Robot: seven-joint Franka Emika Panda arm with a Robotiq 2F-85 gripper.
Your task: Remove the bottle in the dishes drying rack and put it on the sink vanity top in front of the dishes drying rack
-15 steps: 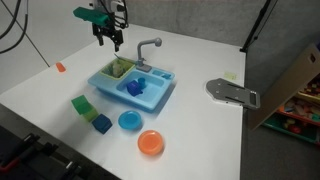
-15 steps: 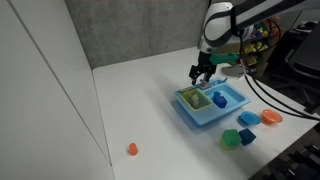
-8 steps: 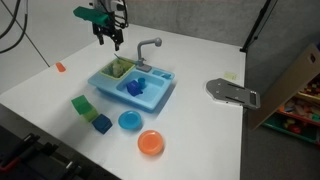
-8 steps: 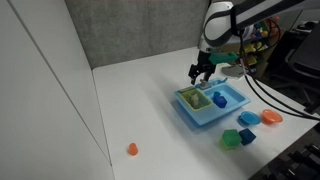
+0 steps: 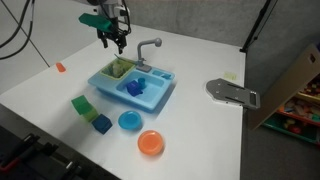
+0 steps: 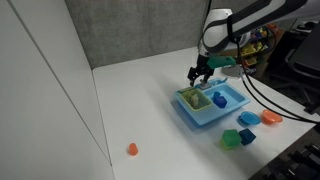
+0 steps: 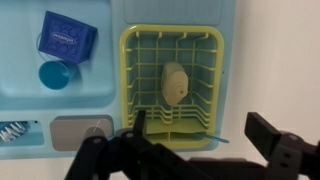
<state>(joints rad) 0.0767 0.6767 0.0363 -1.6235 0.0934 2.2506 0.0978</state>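
Note:
The light-green dishes drying rack (image 7: 128, 70) sits in the light-blue toy sink vanity top (image 7: 100, 75). A pale beige bottle (image 7: 175, 82) lies in the middle of the rack. My gripper (image 7: 205, 135) hovers above the rack's outer edge, open and empty, one finger (image 7: 140, 122) over the rack and the other over the white table. In both exterior views the gripper (image 5: 117, 38) (image 6: 202, 72) hangs above the rack (image 5: 120, 68) (image 6: 194, 98) end of the sink (image 5: 160, 98) (image 6: 205, 118).
A dark blue box (image 7: 67, 38) and a blue cup (image 7: 55, 73) lie in the basin beside the grey faucet (image 5: 148, 45). In front of the sink are a green cube (image 5: 83, 104), a blue cube (image 5: 102, 123), a blue bowl (image 5: 129, 120) and an orange plate (image 5: 151, 142). A grey device (image 5: 232, 92) lies farther off.
The gripper has shifted slightly sideways above the rack, still open. Nothing else has moved.

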